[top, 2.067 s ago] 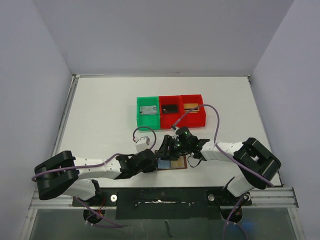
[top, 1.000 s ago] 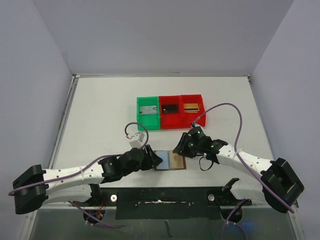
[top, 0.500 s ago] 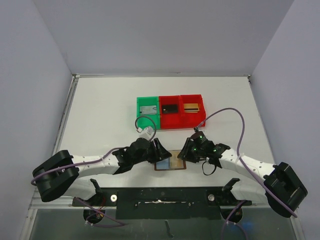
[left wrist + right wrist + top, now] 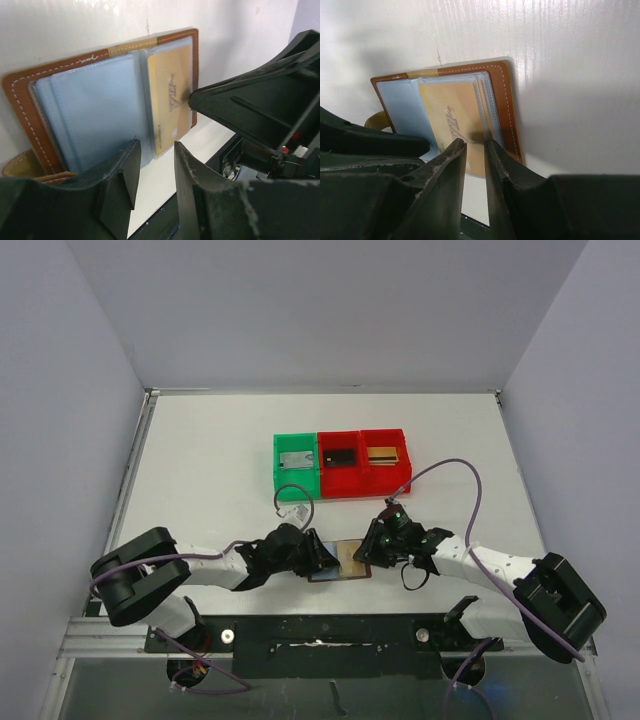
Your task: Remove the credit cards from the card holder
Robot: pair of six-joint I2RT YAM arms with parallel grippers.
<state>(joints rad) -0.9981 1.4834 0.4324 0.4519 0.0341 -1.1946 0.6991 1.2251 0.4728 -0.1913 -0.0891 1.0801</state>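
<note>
The card holder lies open on the table near the front edge, brown-edged with pale blue pockets. In the left wrist view the card holder shows a gold-yellow credit card in its right pocket. The card also shows in the right wrist view. My left gripper is over the holder's left half, jaws a little apart and empty. My right gripper is at the holder's right edge, jaws narrowly apart over the card's near edge, holding nothing.
Three bins stand in a row behind: a green bin with a grey card, a red bin with a dark card, a red bin with a gold-brown card. The black front rail lies just before the holder.
Both grippers drew back from the holder, then came in again. Over the last half second my left gripper came down a little over the holder's left half; the right one barely moved.
</note>
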